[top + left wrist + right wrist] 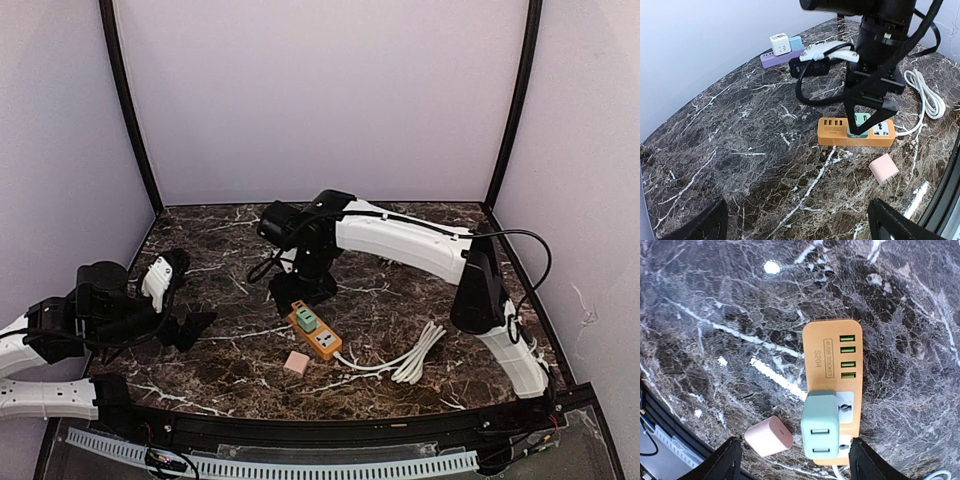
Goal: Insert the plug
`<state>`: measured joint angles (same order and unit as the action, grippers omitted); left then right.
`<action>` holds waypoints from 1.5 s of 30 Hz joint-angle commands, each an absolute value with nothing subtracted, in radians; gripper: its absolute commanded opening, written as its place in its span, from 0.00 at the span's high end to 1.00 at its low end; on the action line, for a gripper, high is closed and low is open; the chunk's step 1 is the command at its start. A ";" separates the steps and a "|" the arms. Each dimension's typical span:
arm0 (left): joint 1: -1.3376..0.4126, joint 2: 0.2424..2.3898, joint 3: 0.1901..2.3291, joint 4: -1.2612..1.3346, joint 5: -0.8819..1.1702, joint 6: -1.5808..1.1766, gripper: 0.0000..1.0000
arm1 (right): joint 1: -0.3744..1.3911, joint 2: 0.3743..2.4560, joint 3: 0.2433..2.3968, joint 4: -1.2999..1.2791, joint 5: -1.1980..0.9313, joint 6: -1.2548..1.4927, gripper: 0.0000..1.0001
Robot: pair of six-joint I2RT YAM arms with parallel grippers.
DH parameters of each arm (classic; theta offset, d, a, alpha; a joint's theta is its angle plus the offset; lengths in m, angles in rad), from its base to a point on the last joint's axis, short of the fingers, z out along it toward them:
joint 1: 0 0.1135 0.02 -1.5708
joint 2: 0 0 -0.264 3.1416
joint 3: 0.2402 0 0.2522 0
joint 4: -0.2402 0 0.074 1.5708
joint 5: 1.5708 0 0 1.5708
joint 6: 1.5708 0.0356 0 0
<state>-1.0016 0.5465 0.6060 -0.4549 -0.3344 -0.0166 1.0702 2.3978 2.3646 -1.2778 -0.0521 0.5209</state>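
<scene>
Two grippers are in view, and neither holds anything. We find the right gripper directly above the orange power strip, its jaws spread apart on either side of the green plug, with clear gaps between the black fingers and the plug body. It grasps nothing.

The green plug stands in the socket section of the orange power strip, next to the row of four USB ports. From the wrist views it appears seated flush, though we cannot confirm how deep the pins go. The strip lies flat near the middle of the marble table, angled toward the near edge.

We note a pink adapter lying loose on the table just beside the strip, apart from it. A white cable runs from the strip's near end and lies bundled to its right.

The left gripper is raised over the left side of the table, well apart from the strip, jaws fully spread and holding nothing.

A purple strip carrying a white cube and a blue cube lies at the far edge.
</scene>
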 commanded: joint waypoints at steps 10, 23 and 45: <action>-0.998 0.693 0.591 -0.379 -0.328 -0.117 0.01 | 0.985 2.074 2.151 -1.202 0.082 0.564 0.08; -1.055 1.030 0.708 -0.368 -0.322 -0.309 0.02 | 0.833 1.775 1.771 -1.028 0.042 0.541 0.01; -1.227 1.562 0.917 -0.390 -0.255 -0.573 0.13 | 0.763 1.803 1.779 -1.037 -0.047 0.424 0.01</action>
<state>-1.2194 1.5246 0.8780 -0.3573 -0.2775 -0.5316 0.7708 1.7828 1.7477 -1.0504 -0.0265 0.4480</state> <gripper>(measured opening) 0.871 0.986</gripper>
